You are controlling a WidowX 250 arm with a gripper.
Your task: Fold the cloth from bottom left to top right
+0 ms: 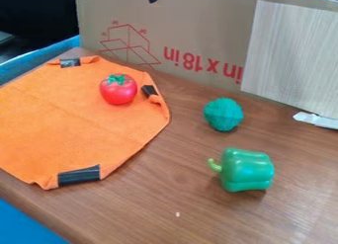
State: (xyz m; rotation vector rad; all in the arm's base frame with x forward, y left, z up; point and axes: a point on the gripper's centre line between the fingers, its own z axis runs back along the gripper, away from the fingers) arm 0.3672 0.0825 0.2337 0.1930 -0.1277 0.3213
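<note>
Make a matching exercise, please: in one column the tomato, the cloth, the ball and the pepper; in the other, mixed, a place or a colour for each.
1. tomato
2. cloth
3. ball
4. pepper

A. between pepper and box
B. orange
C. green, stem towards the cloth
D. on the cloth

Pairs: 1-D, 2-B, 3-A, 4-C

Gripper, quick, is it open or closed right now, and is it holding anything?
Gripper: it's open, and it isn't holding anything.
</note>
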